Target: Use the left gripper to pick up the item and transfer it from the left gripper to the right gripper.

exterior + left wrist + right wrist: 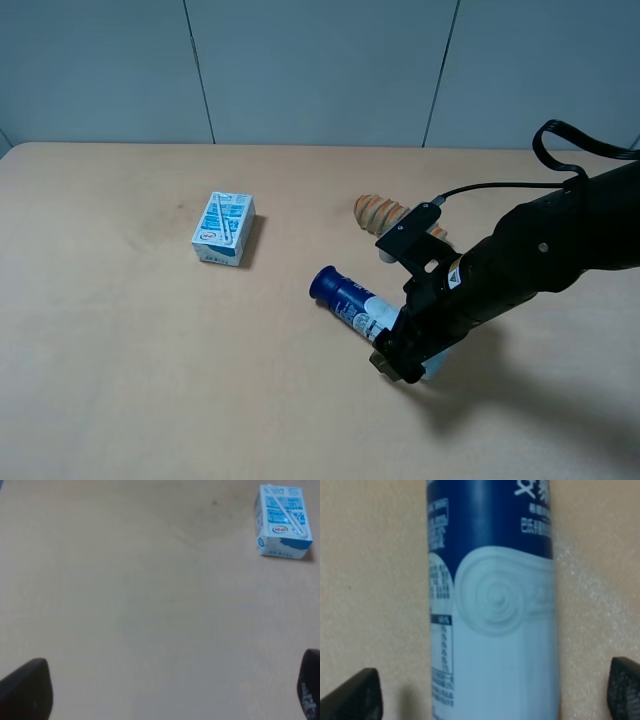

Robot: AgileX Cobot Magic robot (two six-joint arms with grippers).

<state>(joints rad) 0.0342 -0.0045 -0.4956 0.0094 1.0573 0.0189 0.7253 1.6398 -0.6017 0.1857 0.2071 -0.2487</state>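
So, going left to right: the left claw isn't seen in the high view at all, and in its own wrist view only two dark fingertips are shown spread wide over bare bench, nothing held. The small carton is parked left of centre, well apart from everything else. The bottle is lying on its side on the bench, blue cap pointing far-left, white end tucked under the right claw. That claw is spread open around it, a gap visible on both sides, so no grip. A bread roll is sat just beyond.

What could go wrong: a round bottle left lying loose can probably be nudged by a finger as the right arm is lifted off, and rolled toward the roll or out of the left claw's easy reach.
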